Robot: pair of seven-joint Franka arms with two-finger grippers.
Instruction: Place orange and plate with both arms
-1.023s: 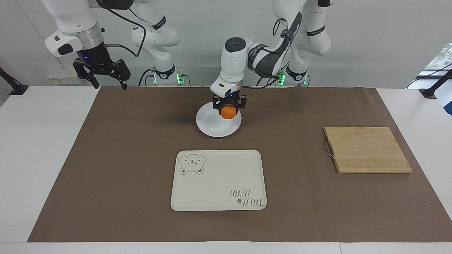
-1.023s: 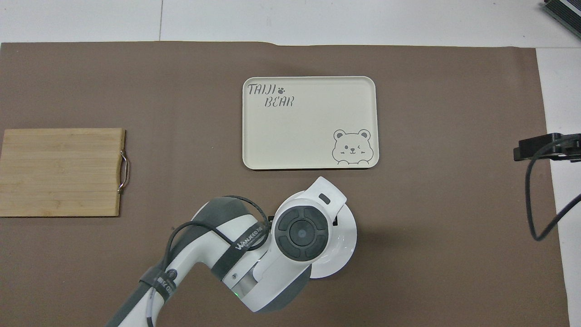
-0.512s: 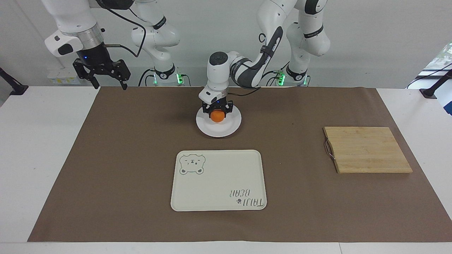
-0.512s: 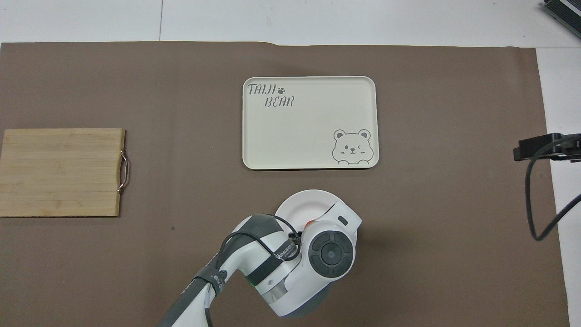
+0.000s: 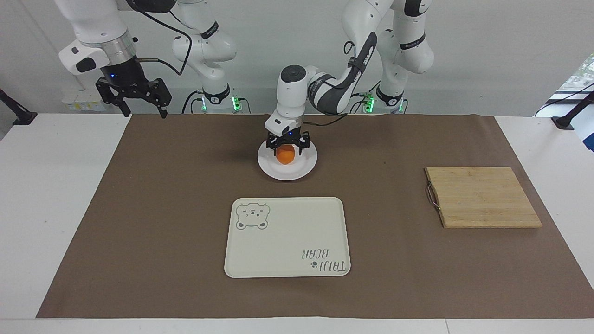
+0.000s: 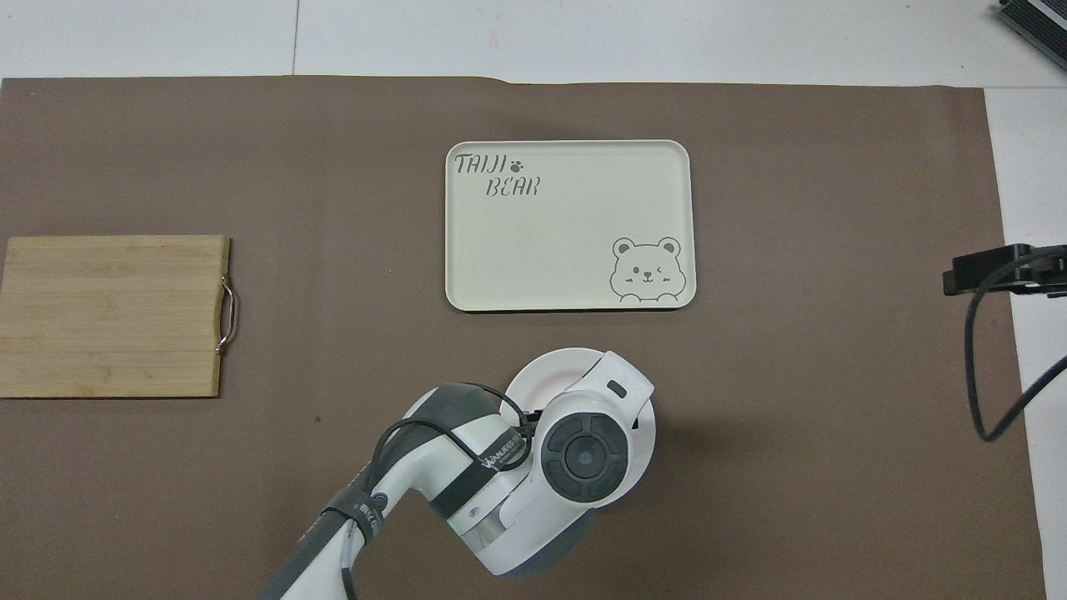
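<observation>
Brown mat (image 5: 185, 185) covers the table. Left gripper (image 5: 287, 150) has its fingers spread wide around the orange (image 5: 286, 155), which sits on the plate (image 5: 299, 170). Right gripper (image 5: 137, 99) waits, open, over the mat's edge.

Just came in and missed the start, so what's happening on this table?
The left arm is reaching over the white plate, its claw open around the orange, which sits on the plate. The right arm waits with its claw open, up over the table's edge at its own end. The bear tray, farther from the robots than the plate, and the wooden cutting board have nothing on them.
</observation>
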